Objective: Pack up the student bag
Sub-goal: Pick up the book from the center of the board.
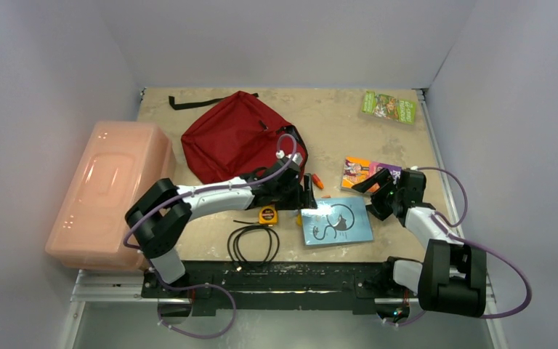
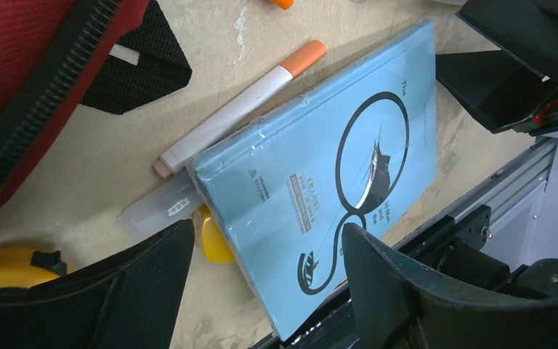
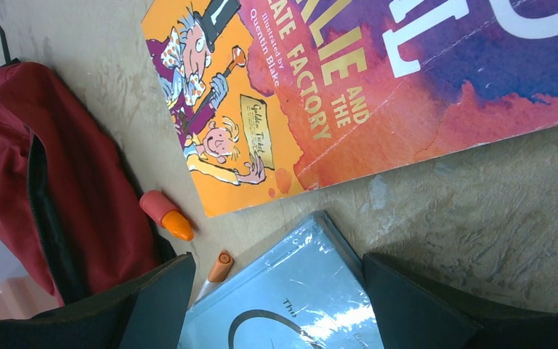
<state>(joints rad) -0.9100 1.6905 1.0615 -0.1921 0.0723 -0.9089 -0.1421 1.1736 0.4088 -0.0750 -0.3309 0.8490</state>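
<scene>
Left hand (image 2: 267,231), seemingly open, over book (image 2: 334,145)

Your top view is evenly and brightly lit from above, with only faint, short shadows under the arms (image 1: 211,196) and small dots of glare on the pink box (image 1: 109,189). In the left wrist view the blue book (image 2: 334,160) is sharp, its plastic wrap shows only faint highlights, and the left gripper (image 2: 269,236) sits dark and soft-edged at the bottom. The right gripper (image 3: 277,265) likewise looks near-black and blurred, with glare streaking the wrap there.
</scene>
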